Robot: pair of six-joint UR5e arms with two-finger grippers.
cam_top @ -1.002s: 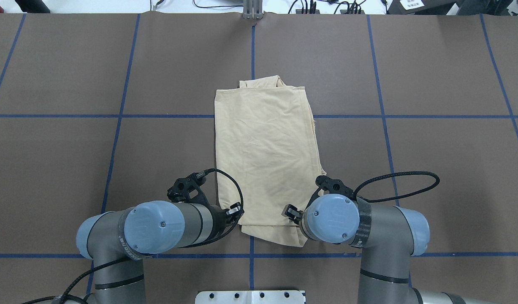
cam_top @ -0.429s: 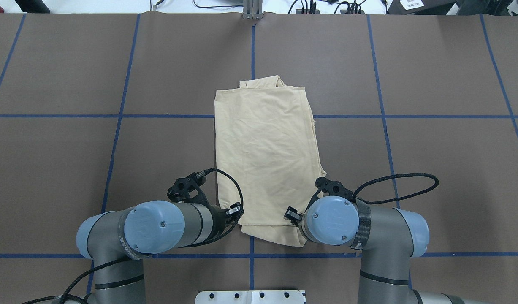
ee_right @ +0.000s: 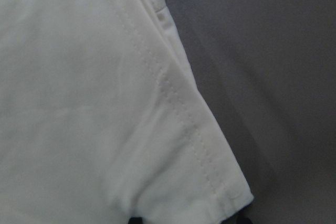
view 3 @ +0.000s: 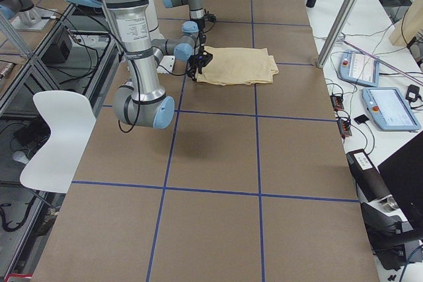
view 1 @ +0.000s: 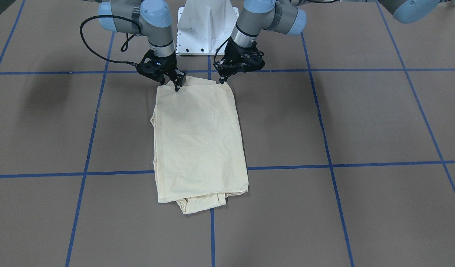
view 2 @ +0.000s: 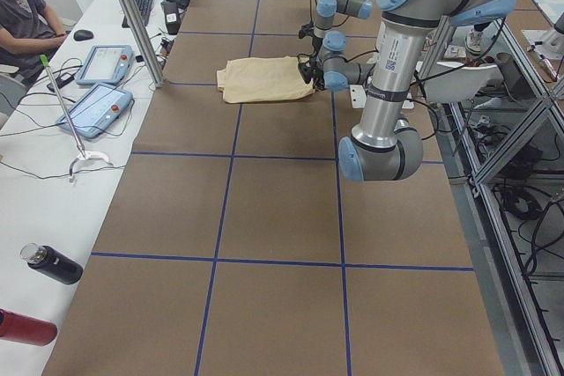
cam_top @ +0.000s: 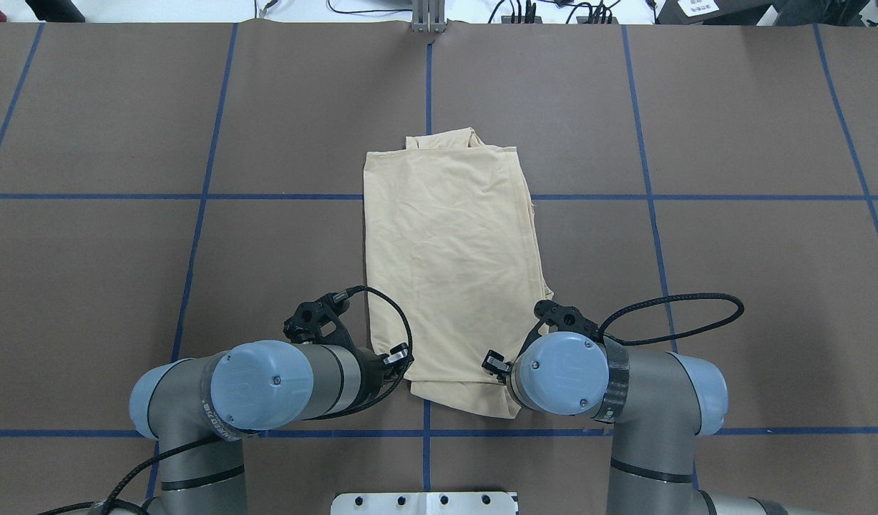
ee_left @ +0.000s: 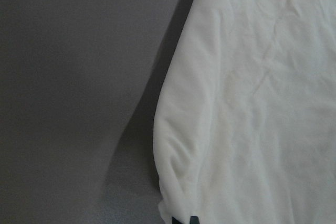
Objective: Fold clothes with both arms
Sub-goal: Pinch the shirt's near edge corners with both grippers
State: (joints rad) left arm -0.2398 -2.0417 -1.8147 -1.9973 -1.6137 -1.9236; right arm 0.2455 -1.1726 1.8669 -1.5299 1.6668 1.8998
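At mid-bench, toward the robot's edge, the cream T-shirt lies flat, folded into a long rectangle, plain side up, w/ a bit of under-layer poking out at the far end. Both arms reach its near corners: left gripper pinched tight on one corner, cloth bunched there; right gripper parted, hem corner btwn its tips.

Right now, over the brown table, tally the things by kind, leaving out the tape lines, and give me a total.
Cream shirt: 1
Robot arms: 2 (left arm, right arm)
Total: 3
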